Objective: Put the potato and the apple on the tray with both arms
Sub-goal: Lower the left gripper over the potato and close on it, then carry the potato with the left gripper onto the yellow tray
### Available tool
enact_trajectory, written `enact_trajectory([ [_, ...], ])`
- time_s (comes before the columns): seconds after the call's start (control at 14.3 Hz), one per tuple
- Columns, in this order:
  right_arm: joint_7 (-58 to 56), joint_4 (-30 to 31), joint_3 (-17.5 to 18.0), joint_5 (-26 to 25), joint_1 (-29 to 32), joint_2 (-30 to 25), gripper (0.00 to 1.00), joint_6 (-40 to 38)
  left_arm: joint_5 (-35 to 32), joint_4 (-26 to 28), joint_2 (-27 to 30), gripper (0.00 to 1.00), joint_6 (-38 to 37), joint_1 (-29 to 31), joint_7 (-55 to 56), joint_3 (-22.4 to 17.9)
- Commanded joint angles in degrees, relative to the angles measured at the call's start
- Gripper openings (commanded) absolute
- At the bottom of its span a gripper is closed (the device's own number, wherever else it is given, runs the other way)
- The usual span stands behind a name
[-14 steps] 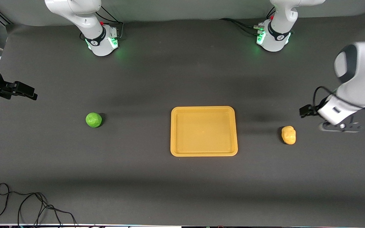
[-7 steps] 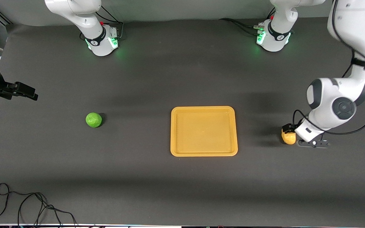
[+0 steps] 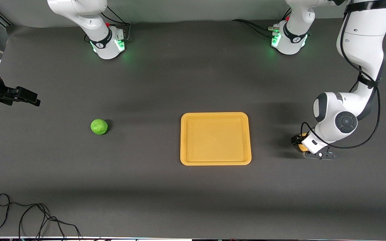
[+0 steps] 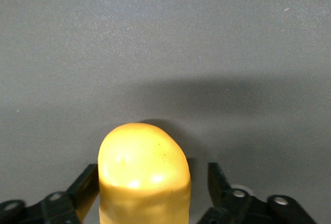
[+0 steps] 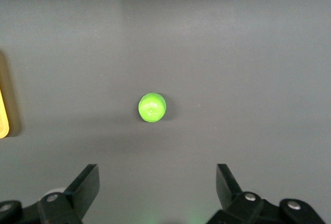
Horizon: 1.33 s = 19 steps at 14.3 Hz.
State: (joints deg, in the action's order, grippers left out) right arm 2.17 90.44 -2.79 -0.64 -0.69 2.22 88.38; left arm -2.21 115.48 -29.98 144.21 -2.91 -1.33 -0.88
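Since the earlier frame, the left gripper [image 3: 303, 144] has dropped onto the potato [image 4: 143, 175] at the front view's right edge, level with the tray [image 3: 215, 162]. Its fingers [image 4: 85, 182] straddle the potato, one side touching, a gap on the other. At the far left of the frame the right gripper [image 5: 155, 182] waits with jaws apart, the apple [image 3: 99, 127] resting left of centre.

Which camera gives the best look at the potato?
The left wrist view: the potato fills the foreground between the jaws. In the front view only a sliver shows beside the left gripper. The right wrist view misses it.
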Motion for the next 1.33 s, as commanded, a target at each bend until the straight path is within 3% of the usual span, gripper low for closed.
enact_trajectory([
  [0.0, 1.1, -0.9, 0.0, 0.9, -0.2, 0.4, 1.0, -0.1, -0.9, -0.6, 1.0, 0.5, -0.9, -0.4, 1.0, -0.3],
  [0.14, 1.1, -0.9, 0.0, 0.9, -0.1, 0.4, 1.0, -0.1, -0.9, -0.9, 3.2, 0.33, -4.3, -0.4, 1.9, -0.2],
  [0.28, 1.2, -0.9, 0.0, 0.9, -0.1, 0.4, 1.0, -0.1, -0.1, -2.6, 7.2, 0.23, -11.4, -0.6, 3.3, 0.3],
  [0.42, 1.1, -0.9, 0.1, 0.9, -0.2, 0.5, 1.0, 0.0, 1.3, -3.8, 11.6, 0.22, -18.4, -1.3, 6.2, 1.8],
  [0.63, 1.1, -0.9, 0.0, 0.9, -0.1, 0.5, 1.0, 0.0, 3.2, -4.5, 15.6, 0.17, -23.0, -1.7, 14.0, 6.8],
  [0.7, 1.1, -0.9, 0.0, 0.9, -0.1, 0.5, 1.0, 0.0, 3.2, -4.7, 15.7, 0.17, -23.5, -1.7, 17.4, 9.5],
  [0.77, 1.1, -0.9, 0.0, 0.9, -0.1, 0.5, 1.0, 0.0, 2.9, -4.7, 15.4, 0.24, -23.1, -2.0, 19.8, 12.0],
  [0.84, 1.1, -0.9, 0.0, 0.9, -0.1, 0.5, 1.0, 0.0, 2.5, -4.8, 14.8, 0.45, -22.4, -2.9, 20.5, 13.5],
  [1.26, 1.1, -0.9, 0.0, 0.9, -0.1, 0.4, 1.0, 0.0, -2.2, -5.0, 7.4, 0.45, -13.1, -13.5, 34.8, 14.0],
])
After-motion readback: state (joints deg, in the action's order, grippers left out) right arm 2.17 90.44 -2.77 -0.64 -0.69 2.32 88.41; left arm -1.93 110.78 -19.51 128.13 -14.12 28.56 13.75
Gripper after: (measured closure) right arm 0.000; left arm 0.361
